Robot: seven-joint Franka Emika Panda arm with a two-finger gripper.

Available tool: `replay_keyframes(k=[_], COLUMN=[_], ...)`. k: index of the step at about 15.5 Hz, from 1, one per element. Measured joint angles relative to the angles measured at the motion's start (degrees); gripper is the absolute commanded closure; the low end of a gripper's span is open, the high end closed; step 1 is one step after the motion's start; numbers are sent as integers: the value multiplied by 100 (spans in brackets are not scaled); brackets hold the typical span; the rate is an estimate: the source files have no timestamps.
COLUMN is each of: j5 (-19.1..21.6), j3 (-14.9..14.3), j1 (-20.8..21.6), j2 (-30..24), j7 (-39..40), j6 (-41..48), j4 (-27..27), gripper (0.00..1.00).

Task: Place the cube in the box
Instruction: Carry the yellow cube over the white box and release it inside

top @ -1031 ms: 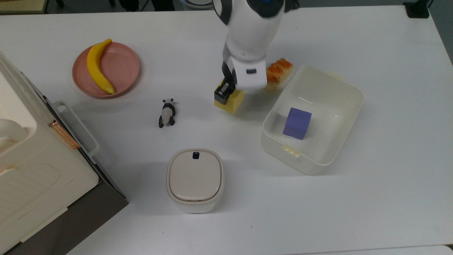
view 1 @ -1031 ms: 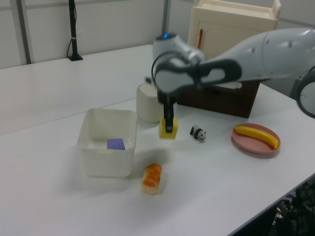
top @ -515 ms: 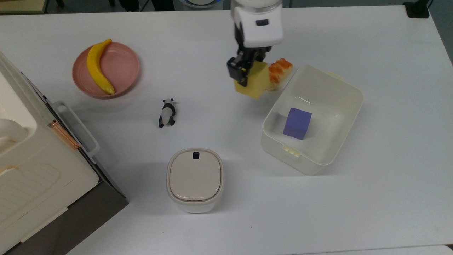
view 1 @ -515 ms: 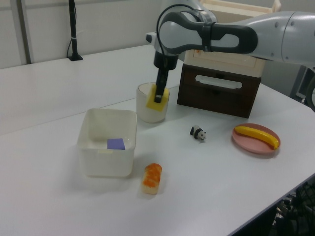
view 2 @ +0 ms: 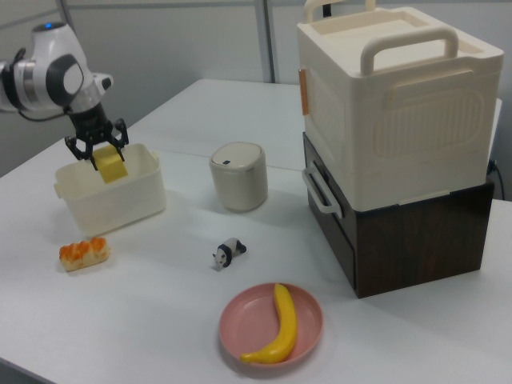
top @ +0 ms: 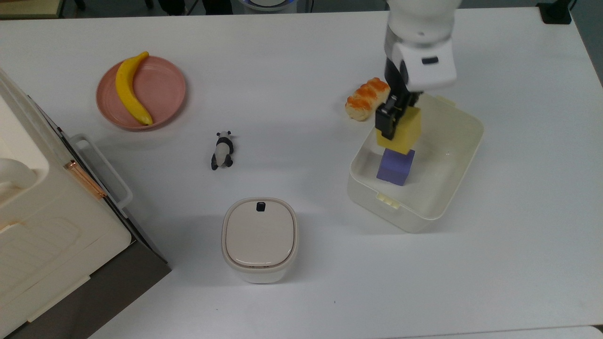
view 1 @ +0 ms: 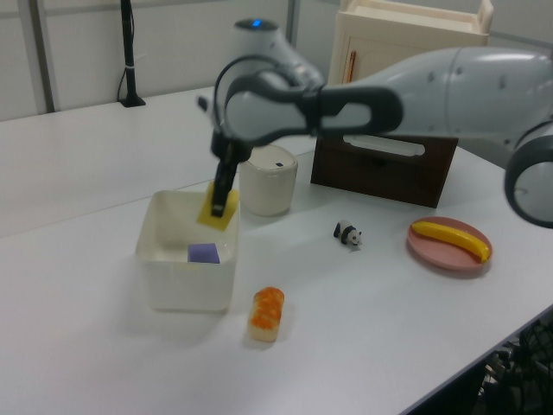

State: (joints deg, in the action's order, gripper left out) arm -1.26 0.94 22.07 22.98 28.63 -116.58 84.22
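I am opening my gripper [top: 395, 123] to release the yellow cube [top: 404, 135] above the box [top: 459, 155], over the purple cube [top: 395, 166].

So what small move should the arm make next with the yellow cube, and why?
Probably open a little more and finish the release. The end effector is releasing the cube above the box, over its inside, and the purple cube sits beside the drop spot, so the yellow cube can drop into the box.
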Motion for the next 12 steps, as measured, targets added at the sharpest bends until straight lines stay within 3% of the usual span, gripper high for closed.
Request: replay_keyframes(k=[5, 9, 12], j5=[-233, -232, -231], j3=[-1, -49, -109], j1=[150, 123, 14], j2=[475, 342, 7], j7=[-370, -437, -919], j6=[-280, -129, 671], j4=[-224, -330, -340], gripper=[0, 0, 0])
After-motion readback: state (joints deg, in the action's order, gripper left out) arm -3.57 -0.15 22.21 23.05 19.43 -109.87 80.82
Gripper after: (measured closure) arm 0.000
